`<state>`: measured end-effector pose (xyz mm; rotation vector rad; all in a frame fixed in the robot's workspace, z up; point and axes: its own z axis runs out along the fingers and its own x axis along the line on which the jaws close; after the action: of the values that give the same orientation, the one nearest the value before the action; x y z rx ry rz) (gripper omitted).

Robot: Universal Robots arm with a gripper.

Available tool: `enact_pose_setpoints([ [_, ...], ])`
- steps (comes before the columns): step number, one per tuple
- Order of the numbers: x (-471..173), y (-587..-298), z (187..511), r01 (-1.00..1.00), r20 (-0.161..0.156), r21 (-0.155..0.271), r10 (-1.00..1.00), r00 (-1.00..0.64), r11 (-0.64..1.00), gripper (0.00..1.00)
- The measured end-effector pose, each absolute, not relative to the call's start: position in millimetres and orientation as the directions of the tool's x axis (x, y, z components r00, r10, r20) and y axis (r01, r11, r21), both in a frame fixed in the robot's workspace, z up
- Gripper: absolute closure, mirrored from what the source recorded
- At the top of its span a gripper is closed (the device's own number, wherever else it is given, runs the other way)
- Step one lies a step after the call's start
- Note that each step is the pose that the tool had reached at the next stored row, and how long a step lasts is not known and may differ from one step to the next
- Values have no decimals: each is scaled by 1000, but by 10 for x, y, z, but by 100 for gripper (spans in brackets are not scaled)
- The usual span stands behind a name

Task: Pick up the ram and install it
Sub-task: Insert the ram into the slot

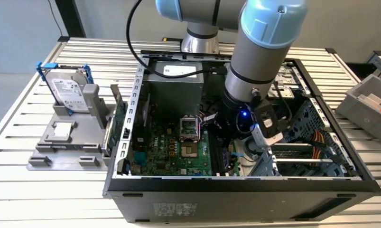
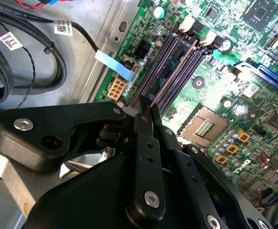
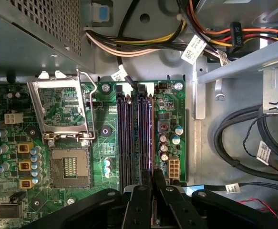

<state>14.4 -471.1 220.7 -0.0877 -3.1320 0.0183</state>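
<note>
Fingers (image 3: pixel 153 191) pinched narrow, seemingly on the ram (image 2: pixel 145 106) edge-on, directly above the slots (image 3: pixel 135 138) for seating.

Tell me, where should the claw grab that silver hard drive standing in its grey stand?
Probably its upper part, coming straight down. The hard drive stands upright in the grey stand, which boxes in its lower end; the top edge, in a blue frame, is free. Pinching across the two broad flat faces suits a thin slab.
</note>
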Motion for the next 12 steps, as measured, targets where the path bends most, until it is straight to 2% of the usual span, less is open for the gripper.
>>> enact_pose_setpoints([
  [12, 144, -4685, 2181, 56, 8, -12, 56, -998, 998, 100],
])
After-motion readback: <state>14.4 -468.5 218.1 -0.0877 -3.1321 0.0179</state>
